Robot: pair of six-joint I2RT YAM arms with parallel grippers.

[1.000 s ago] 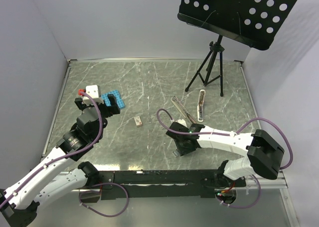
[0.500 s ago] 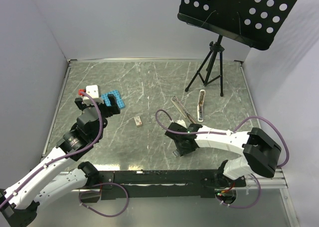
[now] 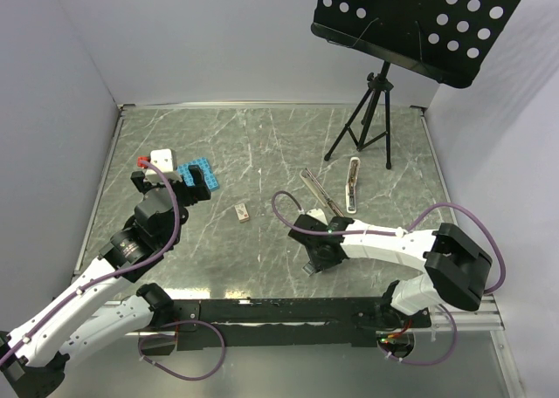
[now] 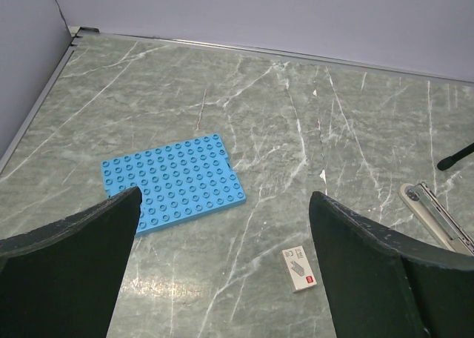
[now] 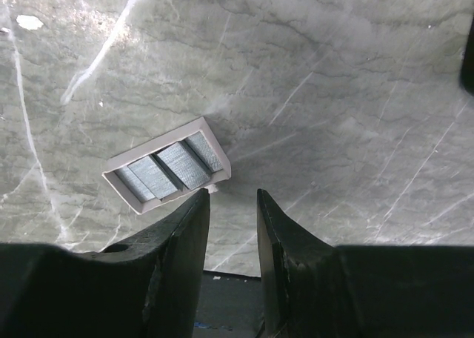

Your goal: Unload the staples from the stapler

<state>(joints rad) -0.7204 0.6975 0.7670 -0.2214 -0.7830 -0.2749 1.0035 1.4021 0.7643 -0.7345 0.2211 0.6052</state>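
The stapler (image 3: pixel 352 184), a slim white bar with a brownish inside, lies at the back right near the tripod. Its long silvery rail part (image 3: pixel 316 192) lies just left of it and also shows at the right edge of the left wrist view (image 4: pixel 437 216). My right gripper (image 3: pixel 314 260) is low over the table in front of the rail, jaws a narrow gap apart with nothing between them (image 5: pixel 231 197). A small white tray of staple strips (image 5: pixel 167 173) lies just beyond its left fingertip. My left gripper (image 3: pixel 190 181) is wide open and empty (image 4: pixel 222 197) above the blue plate.
A blue studded plate (image 4: pixel 174 182) lies at the left. A tiny white-and-brown block (image 3: pixel 242 212) lies mid-table, also in the left wrist view (image 4: pixel 300 268). A black tripod (image 3: pixel 362 123) with a perforated black board (image 3: pixel 419 18) stands at the back right. Walls enclose the table.
My right arm has shifted slightly to the left. The left arm, stapler and block have not moved.
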